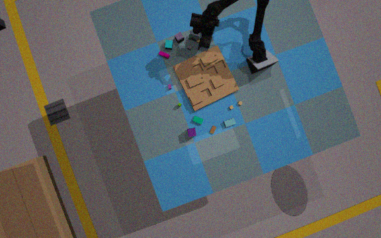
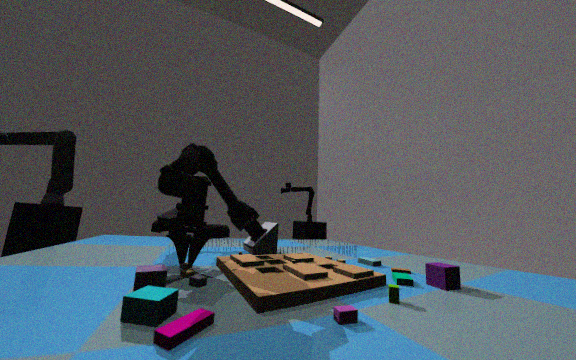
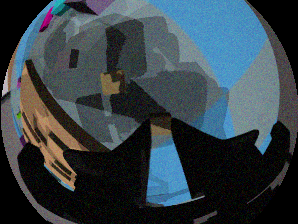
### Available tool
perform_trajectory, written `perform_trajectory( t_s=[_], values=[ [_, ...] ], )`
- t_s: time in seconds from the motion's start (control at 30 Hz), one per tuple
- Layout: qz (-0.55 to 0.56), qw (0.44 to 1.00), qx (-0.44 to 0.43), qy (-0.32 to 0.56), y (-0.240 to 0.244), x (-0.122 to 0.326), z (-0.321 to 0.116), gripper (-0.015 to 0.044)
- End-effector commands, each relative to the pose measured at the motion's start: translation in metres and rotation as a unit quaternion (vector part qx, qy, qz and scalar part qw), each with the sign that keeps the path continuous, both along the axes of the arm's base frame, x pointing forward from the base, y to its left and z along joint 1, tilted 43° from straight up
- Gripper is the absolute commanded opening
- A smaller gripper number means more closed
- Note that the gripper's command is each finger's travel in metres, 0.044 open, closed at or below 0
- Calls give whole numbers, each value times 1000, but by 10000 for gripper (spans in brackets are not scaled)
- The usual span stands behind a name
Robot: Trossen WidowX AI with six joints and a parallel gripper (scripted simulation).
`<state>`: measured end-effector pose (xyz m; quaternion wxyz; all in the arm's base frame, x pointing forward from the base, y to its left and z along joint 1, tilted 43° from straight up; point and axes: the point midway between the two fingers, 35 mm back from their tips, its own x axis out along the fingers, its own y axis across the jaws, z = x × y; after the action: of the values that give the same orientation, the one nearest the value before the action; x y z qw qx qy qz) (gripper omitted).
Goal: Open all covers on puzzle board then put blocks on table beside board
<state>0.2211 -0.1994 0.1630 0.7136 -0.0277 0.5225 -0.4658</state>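
Observation:
The wooden puzzle board (image 1: 183,75) (image 2: 268,301) (image 3: 37,92) lies flat, with several raised covers and dark open recesses; whether every well is empty is too small to tell. My gripper (image 2: 186,267) (image 3: 160,123) is shut on a small tan block (image 3: 161,130), low over the table off the board's edge. Another small tan block (image 2: 186,273) (image 3: 111,83) lies on the table just beside the fingers. A small dark block (image 1: 189,47) (image 2: 197,281) (image 3: 74,58) lies near it. Two more tan blocks (image 1: 231,107) (image 1: 239,103) lie off the opposite edge.
A mauve block (image 1: 178,36) (image 2: 150,276), a teal block (image 1: 169,44) (image 2: 149,304) and a magenta bar (image 1: 164,54) (image 2: 184,328) lie near the gripper's side. Green (image 1: 198,119), purple (image 1: 191,132), orange (image 1: 213,129) and pale blue blocks (image 1: 229,122) lie beyond the board.

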Motion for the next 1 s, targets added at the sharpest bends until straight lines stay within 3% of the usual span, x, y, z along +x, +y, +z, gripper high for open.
perform_trajectory(
  t_s=[0.0, 0.03, 0.5, 0.97],
  values=[
    [1, 1000, 2, 2, -2, -1, -5, 80],
    [1, 1000, 2, 2, -2, -1, -5, 80],
    [0, 1000, 0, 1, 0, 0, 0, 440],
    [0, 1000, 5, 1, 32, 1, 30, 440]
  ],
)
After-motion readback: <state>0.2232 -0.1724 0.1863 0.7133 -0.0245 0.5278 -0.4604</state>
